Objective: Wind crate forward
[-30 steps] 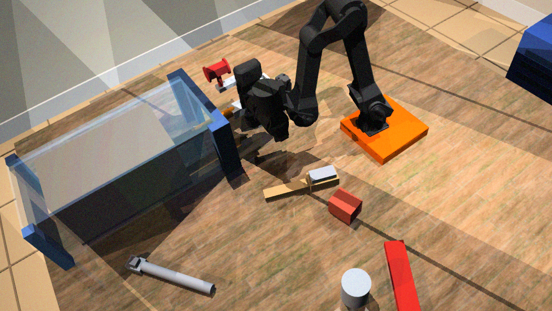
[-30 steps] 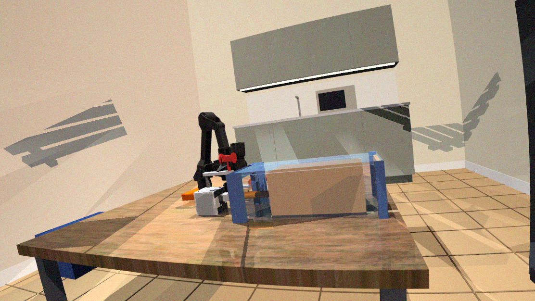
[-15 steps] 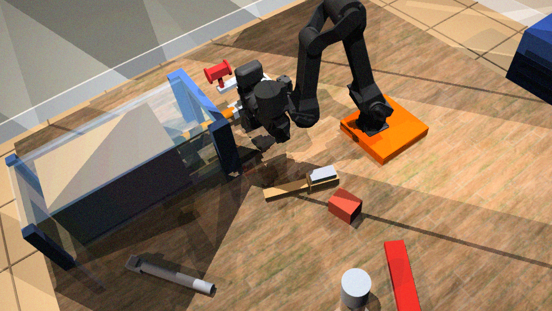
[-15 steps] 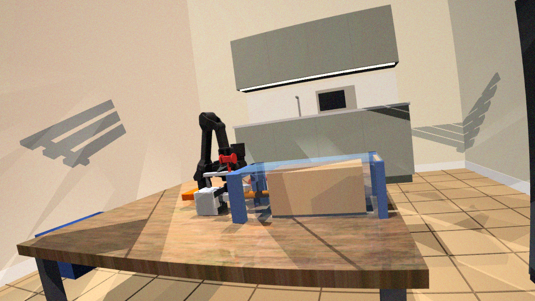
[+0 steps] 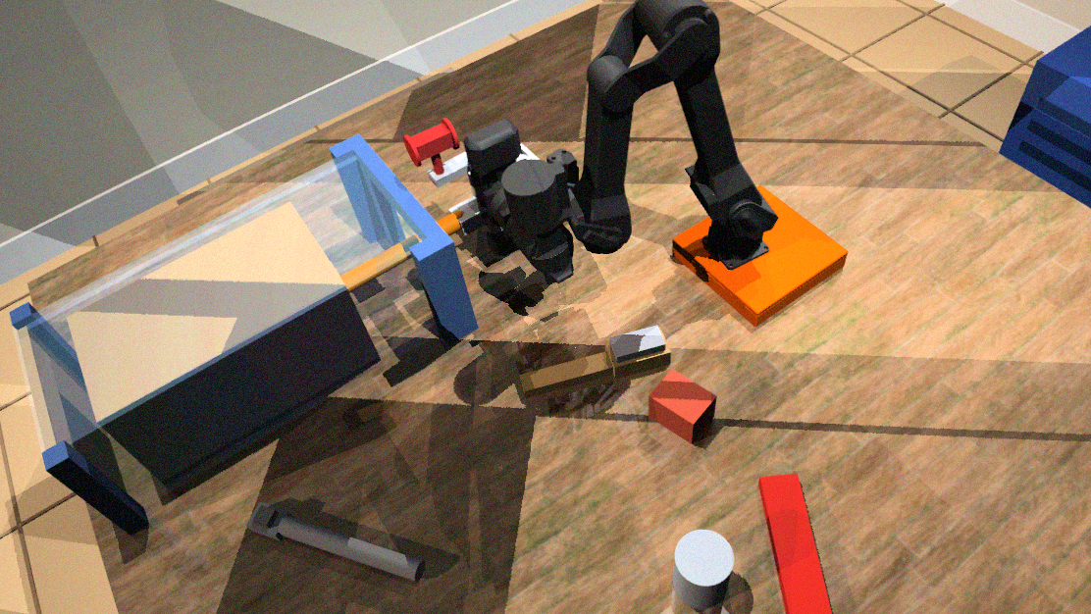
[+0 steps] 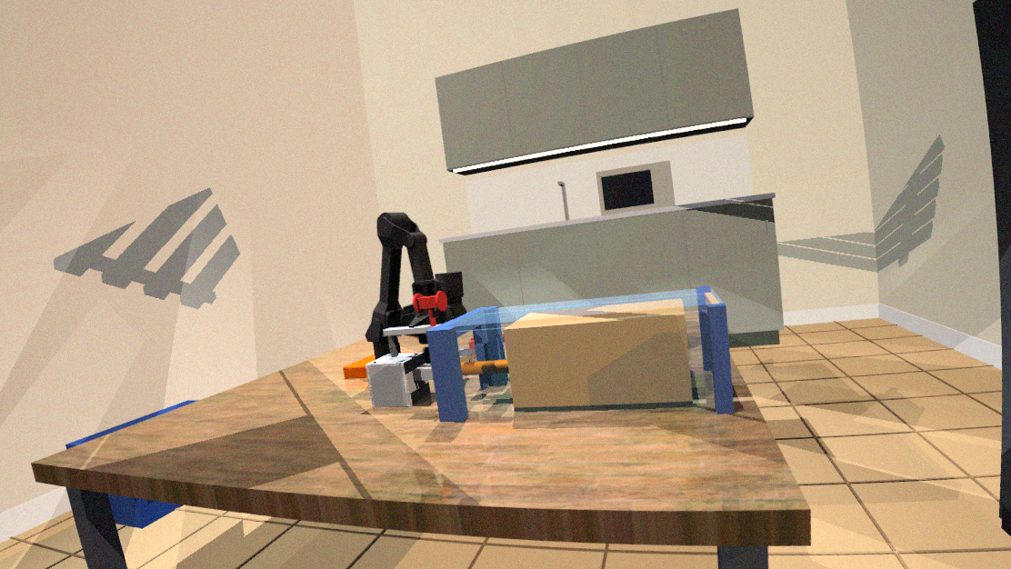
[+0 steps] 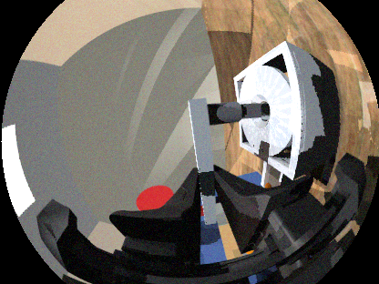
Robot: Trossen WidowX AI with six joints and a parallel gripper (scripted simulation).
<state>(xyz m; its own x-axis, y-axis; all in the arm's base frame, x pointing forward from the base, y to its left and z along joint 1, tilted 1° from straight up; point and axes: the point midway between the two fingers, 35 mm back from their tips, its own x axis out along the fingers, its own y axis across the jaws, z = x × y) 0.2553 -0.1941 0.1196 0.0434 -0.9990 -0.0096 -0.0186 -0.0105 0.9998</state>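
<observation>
My gripper (image 7: pixel 204 170) is shut on the flat bar of the winch handle (image 5: pixel 450 167) (image 6: pixel 405 330) (image 7: pixel 200 136), whose red knob (image 5: pixel 432 142) (image 6: pixel 429 302) stands up from the bar. The handle's dark stem points down at the winch (image 6: pixel 388 384) (image 7: pixel 275 86), and its end is at the round hole; its depth is not clear. The tan crate (image 5: pixel 217 328) (image 6: pixel 601 360) sits flat inside the clear-panelled cubby. An orange strap (image 5: pixel 382 262) (image 6: pixel 485 367) runs from the crate towards the winch. A gap shows between the crate's front and the blue frame (image 5: pixel 448 289) (image 6: pixel 446 374).
A grey rod tool with a square head (image 5: pixel 343 541) lies in front of the cubby. A wooden tool with a metal block (image 5: pixel 568 374), a red block (image 5: pixel 679 404), a red bar (image 5: pixel 794 541) and a grey cylinder (image 5: pixel 702 560) are on the bench. The cubby's posts stand close beside the gripper.
</observation>
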